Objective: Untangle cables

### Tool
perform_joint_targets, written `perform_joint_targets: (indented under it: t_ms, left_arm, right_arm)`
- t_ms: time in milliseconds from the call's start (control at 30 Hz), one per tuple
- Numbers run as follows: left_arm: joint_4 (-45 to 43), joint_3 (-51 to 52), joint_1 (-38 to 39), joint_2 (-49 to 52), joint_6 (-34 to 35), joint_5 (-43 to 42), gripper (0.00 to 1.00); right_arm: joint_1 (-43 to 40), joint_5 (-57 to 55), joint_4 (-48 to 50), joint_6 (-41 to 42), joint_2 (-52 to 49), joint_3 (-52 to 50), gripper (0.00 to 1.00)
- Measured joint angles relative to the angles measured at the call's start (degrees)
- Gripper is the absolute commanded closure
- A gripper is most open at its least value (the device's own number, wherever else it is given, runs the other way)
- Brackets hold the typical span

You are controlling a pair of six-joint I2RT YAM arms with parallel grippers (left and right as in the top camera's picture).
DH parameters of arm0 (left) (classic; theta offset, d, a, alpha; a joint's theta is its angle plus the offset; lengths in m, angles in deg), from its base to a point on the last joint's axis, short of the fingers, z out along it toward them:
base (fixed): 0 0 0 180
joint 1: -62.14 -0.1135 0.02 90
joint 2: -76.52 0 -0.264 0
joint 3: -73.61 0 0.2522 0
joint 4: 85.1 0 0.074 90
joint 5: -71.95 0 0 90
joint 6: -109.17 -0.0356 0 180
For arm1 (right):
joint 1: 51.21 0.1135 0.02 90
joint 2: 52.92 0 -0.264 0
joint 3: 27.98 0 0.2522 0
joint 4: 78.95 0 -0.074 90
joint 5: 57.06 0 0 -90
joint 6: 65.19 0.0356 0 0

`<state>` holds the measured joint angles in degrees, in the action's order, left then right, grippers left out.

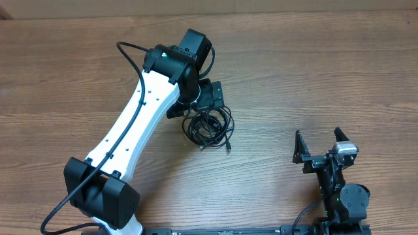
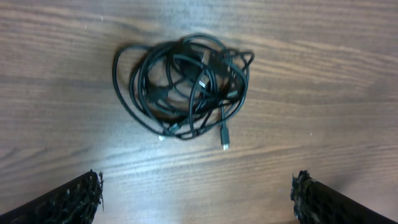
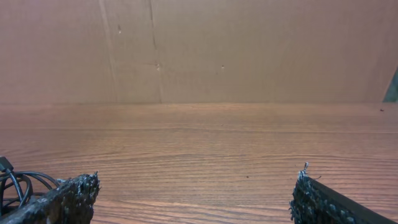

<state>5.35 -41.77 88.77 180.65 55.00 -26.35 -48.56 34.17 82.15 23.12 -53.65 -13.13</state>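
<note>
The left tool [image 2: 198, 185] is spread as wide as it goes and holds nothing. Its fingers [image 2: 74, 199] are seen at either lower corner of the wrist view, above the table [image 2: 336, 93]. Just ahead of them lie the cables [image 2: 183, 87], gathered into one knotted bundle resting flat on the wood. The right tool [image 1: 319, 140] is also fully open and empty, and stands well apart from the bundle on the right side of the table.

The step in hand is judged to be the first grasp. It would be done best if a single outer strand were taken rather than the dense middle. The wide outer loop [image 2: 118, 81] on one side and the plug end [image 2: 224, 142] jutting from the near edge are the easiest to take. The fingers should be lowered astride one cord only and closed close to the table. The rest of the bundle could be pinned by the right tool. Any pull should be made slowly, since a hard tug could tighten a knot.
</note>
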Motion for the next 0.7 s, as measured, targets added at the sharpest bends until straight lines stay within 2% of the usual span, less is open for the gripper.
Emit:
perform_joint_targets:
  t_ms: [467, 700]
  left_arm:
    - [2.7, 0.0, 0.5, 0.0, -0.1, 1.8, 0.00]
    - [6.2, 0.0, 3.7, 0.0, -4.6, 1.7, 0.00]
  right_arm:
    - [0.0, 0.0, 0.0, 0.0, 0.0, 0.0, 0.00]
    - [0.0, 2.4, 0.5, 0.0, 0.0, 0.0, 0.00]
